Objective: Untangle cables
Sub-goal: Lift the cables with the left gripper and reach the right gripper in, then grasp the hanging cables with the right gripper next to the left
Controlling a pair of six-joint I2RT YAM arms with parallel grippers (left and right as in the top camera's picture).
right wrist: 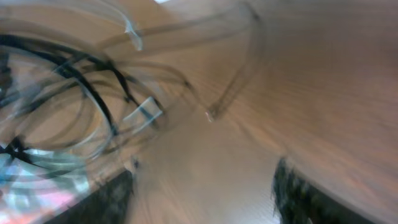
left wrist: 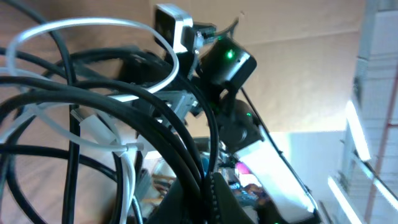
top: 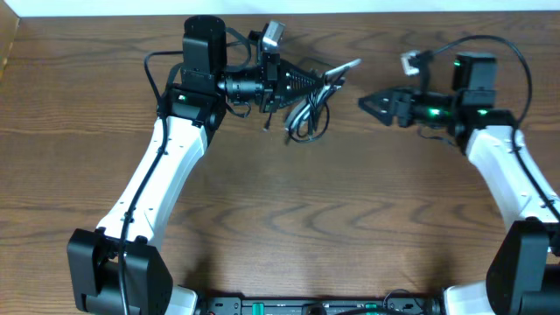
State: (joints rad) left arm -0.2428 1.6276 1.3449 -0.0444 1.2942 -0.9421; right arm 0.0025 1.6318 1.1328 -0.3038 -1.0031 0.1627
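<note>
The cables [top: 308, 112] are a tangled bundle of black cords with one silver-grey cord whose end [top: 346, 67] sticks out to the upper right. My left gripper [top: 319, 84] is shut on the bundle and holds it over the far middle of the table. In the left wrist view, black cords [left wrist: 155, 118] and the white cord [left wrist: 93, 28] loop in front of the jaws [left wrist: 208, 196]. My right gripper [top: 367, 102] is open and empty, just right of the bundle and pointing at it. In the blurred right wrist view, the cables [right wrist: 74, 93] lie left of the spread fingers [right wrist: 202, 199].
The wooden table [top: 289, 219] stretches toward the front. The right arm's camera and green-lit wrist [left wrist: 227, 62] show behind the cords in the left wrist view. Thick black arm wires [top: 516, 61] loop near the right arm's wrist. The table's far edge [top: 367, 12] is close behind both grippers.
</note>
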